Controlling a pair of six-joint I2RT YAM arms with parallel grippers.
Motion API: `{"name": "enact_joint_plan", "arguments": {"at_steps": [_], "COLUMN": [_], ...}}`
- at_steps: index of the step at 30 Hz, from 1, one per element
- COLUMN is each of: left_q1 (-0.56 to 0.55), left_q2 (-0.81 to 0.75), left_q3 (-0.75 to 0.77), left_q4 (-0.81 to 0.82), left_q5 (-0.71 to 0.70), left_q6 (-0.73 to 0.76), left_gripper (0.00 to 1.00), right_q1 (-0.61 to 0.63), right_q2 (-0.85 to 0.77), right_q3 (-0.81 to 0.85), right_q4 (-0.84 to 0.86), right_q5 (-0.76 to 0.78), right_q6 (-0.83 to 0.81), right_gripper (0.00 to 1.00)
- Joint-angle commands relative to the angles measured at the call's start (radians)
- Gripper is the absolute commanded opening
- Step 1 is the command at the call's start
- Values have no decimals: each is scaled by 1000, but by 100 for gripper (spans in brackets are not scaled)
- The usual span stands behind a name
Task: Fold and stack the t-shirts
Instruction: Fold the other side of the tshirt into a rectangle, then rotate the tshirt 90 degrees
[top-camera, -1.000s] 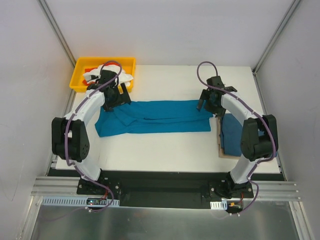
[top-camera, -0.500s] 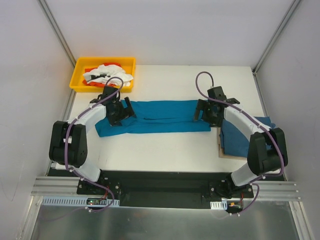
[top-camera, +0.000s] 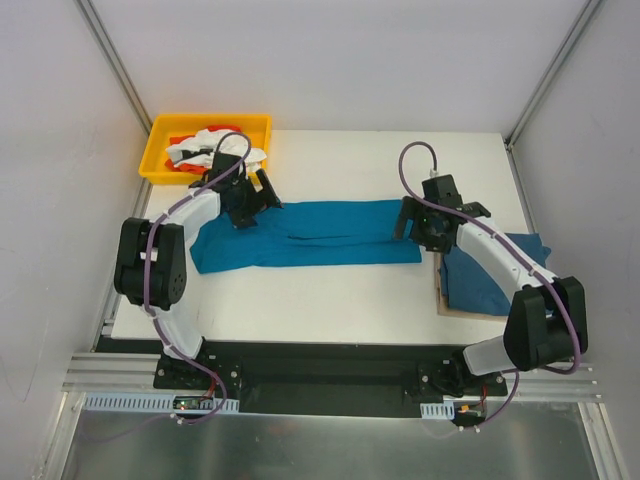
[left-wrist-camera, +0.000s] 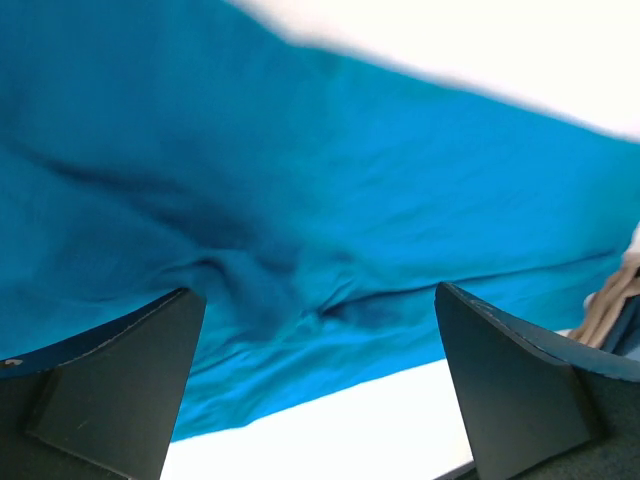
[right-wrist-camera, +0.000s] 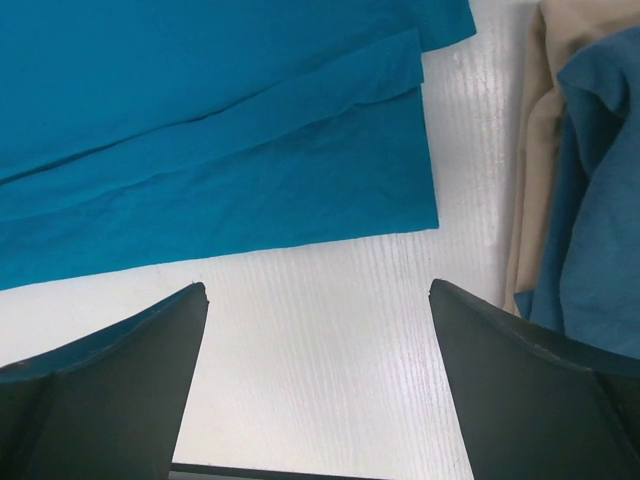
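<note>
Across the middle of the table (top-camera: 330, 300) lies the t-shirt (top-camera: 310, 235), folded lengthwise into a long teal strip. It looks light and limp and would likely sag, so I judge the corners at each end the place to pinch, through all layers. My left gripper (top-camera: 252, 200) hangs over its left end and my right gripper (top-camera: 415, 222) just beside its right end. Both gape wide, holding nothing. Farther right, a folded shirt (top-camera: 480, 275) rests on cardboard (top-camera: 440, 300).

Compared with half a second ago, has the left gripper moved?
Yes. The left gripper has shifted up the view, closer to the yellow bin, and hangs open over the far edge of the t-shirt.
</note>
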Motion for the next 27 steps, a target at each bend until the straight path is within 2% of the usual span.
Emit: {"name": "enact_joint_plan", "arguments": {"at_steps": [1,6,9,16,21,27], "left_q1": [-7,-6,-12,-21,-21,-21], "left_q2": [65,141,76,-224,-347,-284], "left_q3": [130,216,168,-30,-162,-173], "left_q4": [57,38,38,38,38,40], "left_q5": [1,7,-15,-176,-210,-146], "left_q6": [-4,47,56,83,82,53], "left_gripper": [99,99,100,99,99,99], "right_q1": [2,2,3,75,98,98], "right_q2": [-55,-112,-129,-71,40,328], "right_q3": [-1,-5,4,22,103,336], "right_q4": [0,-6,-10,-8,20,-9], "right_q5": [49,56,27,11,3,-51], "right_q6": [-8,-13,-37,-62,-103,-148], "right_gripper": [97,97,97,97,97,97]}}
